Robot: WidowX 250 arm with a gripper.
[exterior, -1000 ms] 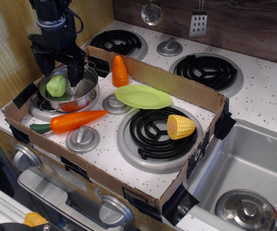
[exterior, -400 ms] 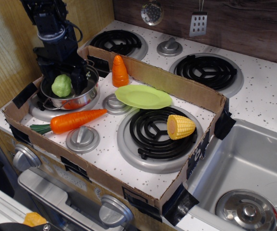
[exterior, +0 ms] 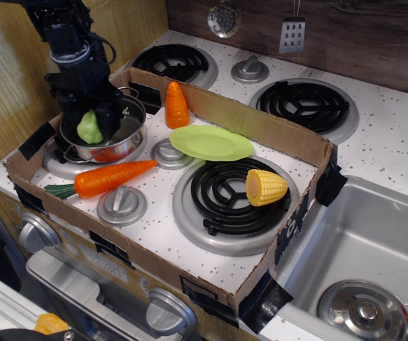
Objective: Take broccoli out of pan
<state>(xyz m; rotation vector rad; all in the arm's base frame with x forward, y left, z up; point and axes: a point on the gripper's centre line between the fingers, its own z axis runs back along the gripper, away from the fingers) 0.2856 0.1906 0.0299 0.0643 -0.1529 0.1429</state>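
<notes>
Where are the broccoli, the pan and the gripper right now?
broccoli [exterior: 88, 128]: main camera view, on its pale green head.
pan [exterior: 129, 142]: main camera view, on the shiny outer wall at its right side.
gripper [exterior: 90, 122]: main camera view, between the black fingers flanking the broccoli.

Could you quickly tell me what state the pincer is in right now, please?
Pincer: down in the pan, fingers on either side of the broccoli; whether they grip it cannot be told.

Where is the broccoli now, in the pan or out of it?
In. The broccoli sits inside the pan, below its rim, between the end effector fingers; whether they grip it, cannot tell.
</notes>
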